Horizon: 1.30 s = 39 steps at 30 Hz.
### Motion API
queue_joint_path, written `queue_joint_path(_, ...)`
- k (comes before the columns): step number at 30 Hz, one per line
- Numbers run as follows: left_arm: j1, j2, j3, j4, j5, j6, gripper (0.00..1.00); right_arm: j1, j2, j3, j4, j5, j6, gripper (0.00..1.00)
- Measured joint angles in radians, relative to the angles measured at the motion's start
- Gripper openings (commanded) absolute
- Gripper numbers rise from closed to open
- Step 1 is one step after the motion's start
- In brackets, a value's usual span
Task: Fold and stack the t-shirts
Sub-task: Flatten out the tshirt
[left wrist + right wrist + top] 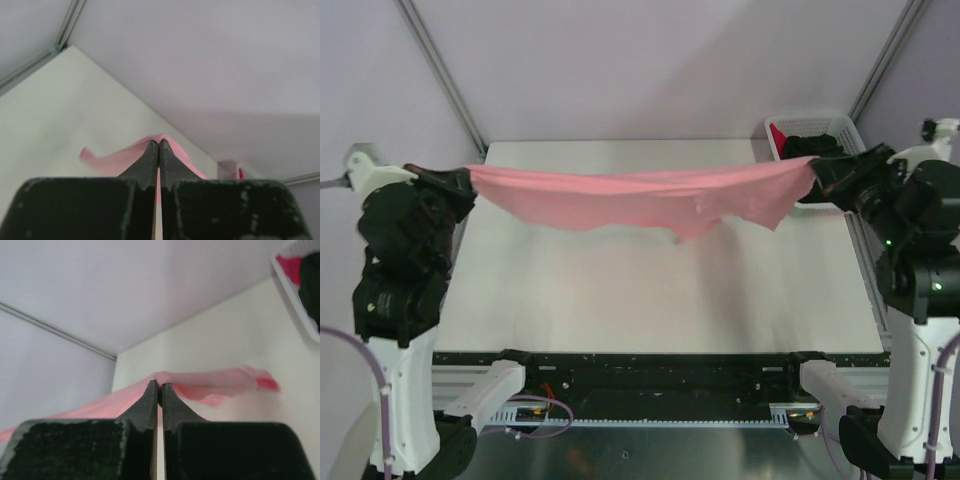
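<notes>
A salmon-pink t-shirt (pixel 640 195) hangs stretched in the air across the far part of the table, sagging in the middle. My left gripper (pixel 470 180) is shut on its left end, with pink cloth (pixel 125 157) spreading out past the tips of the left gripper (pixel 159 144). My right gripper (pixel 813 170) is shut on the right end, where the shirt (pixel 210 382) drapes away from the closed tips of the right gripper (pixel 159 385). A black t-shirt (pixel 810 145) and a bright red t-shirt (pixel 777 135) lie in the basket at the back right.
The white lattice basket (pixel 840 125) stands at the table's far right corner, just behind my right gripper. The pale table top (pixel 660 290) stretches below the hanging shirt. Grey curtain walls and metal frame poles (pixel 440 70) close in the back.
</notes>
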Motion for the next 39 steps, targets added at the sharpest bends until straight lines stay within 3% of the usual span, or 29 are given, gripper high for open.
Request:
queue_joint_path(6,0.000,-0.004,0.135,-0.010,-0.013,0.020,0.00,-0.001,0.004,0.170,-0.013,0.019,0.003,0.00)
queue_joint_path(13,0.003,0.130,0.194,0.004,-0.035,0.039,0.00,-0.001,0.072,0.101,0.094,0.022,0.003,0.00)
queue_joint_path(18,0.047,0.339,0.239,0.056,0.007,0.048,0.00,0.000,0.265,0.051,0.244,0.014,0.014,0.00)
queue_joint_path(22,0.095,0.623,0.431,0.100,0.071,0.051,0.00,0.000,0.477,0.109,0.306,0.009,0.023,0.00)
queue_joint_path(28,0.166,0.927,0.768,0.112,0.198,0.055,0.00,0.000,0.747,0.480,0.286,0.014,0.026,0.00)
queue_joint_path(31,0.214,0.930,0.811,0.124,0.238,0.053,0.00,0.000,0.783,0.650,0.276,0.012,0.028,0.00)
queue_joint_path(34,0.253,0.885,0.793,0.149,0.262,0.052,0.00,0.000,0.749,0.687,0.282,-0.006,0.030,0.00)
queue_joint_path(39,0.270,0.734,0.545,0.196,0.277,0.056,0.00,0.000,0.608,0.410,0.333,-0.047,0.049,0.00)
